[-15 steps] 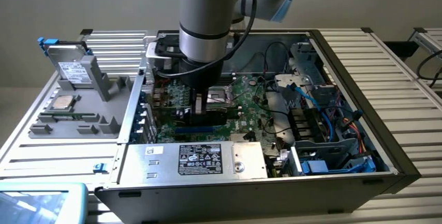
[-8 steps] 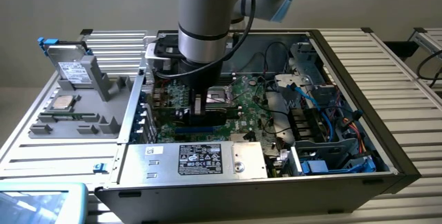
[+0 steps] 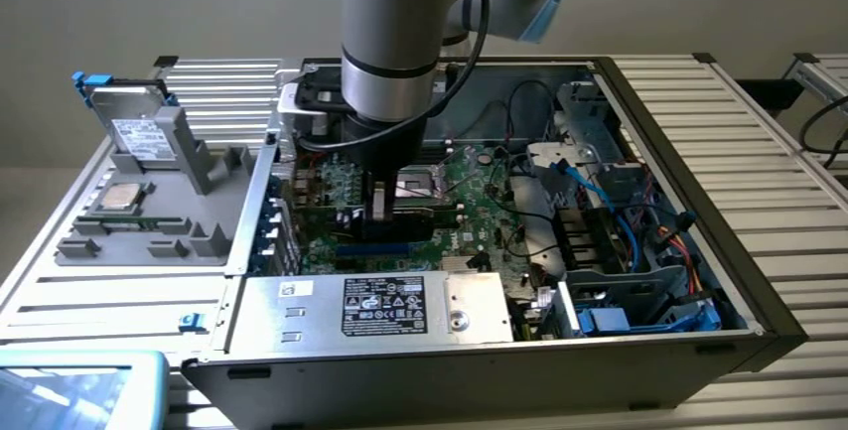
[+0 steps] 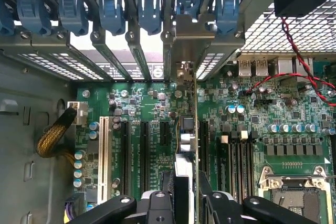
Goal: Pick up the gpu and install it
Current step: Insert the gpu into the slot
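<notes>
My tool (image 3: 381, 202) (image 4: 184, 203) is clamped on the gpu (image 3: 431, 214) (image 4: 186, 137). The card stands edge-on over the motherboard (image 3: 484, 187) (image 4: 294, 114) slots, at the centre of the exterior frame, inside the open case (image 3: 689, 346). Its bracket (image 4: 195, 32) sits among the blue clips (image 4: 149, 11). I cannot tell whether the card is seated. The power supply (image 3: 458, 306) label at lower centre carries print I cannot read.

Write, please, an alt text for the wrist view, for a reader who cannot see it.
The gripper holds the gpu upright and edge-on over the expansion slots of the green motherboard. The card's silver bracket stands at the rear wall of the case, among blue clips.
</notes>
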Motion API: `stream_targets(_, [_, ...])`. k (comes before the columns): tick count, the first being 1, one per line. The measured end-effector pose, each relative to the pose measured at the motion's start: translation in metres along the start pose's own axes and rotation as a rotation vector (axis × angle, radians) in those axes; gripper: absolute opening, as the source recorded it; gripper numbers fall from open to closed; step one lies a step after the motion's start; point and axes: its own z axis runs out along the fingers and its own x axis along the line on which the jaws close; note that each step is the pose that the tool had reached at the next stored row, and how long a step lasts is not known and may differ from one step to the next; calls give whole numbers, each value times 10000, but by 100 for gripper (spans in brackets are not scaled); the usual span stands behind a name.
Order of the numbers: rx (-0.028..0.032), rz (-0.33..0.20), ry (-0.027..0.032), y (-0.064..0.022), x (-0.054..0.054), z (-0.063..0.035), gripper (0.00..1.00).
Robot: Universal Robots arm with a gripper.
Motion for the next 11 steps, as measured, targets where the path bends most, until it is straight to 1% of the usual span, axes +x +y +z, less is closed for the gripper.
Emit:
stream_targets(4, [0, -1, 0, 0, 0, 2, 29])
stream_targets(9, [3, 1, 25, 6, -2, 6, 29])
stream_targets(11, [3, 1, 26, 6, -2, 7, 29])
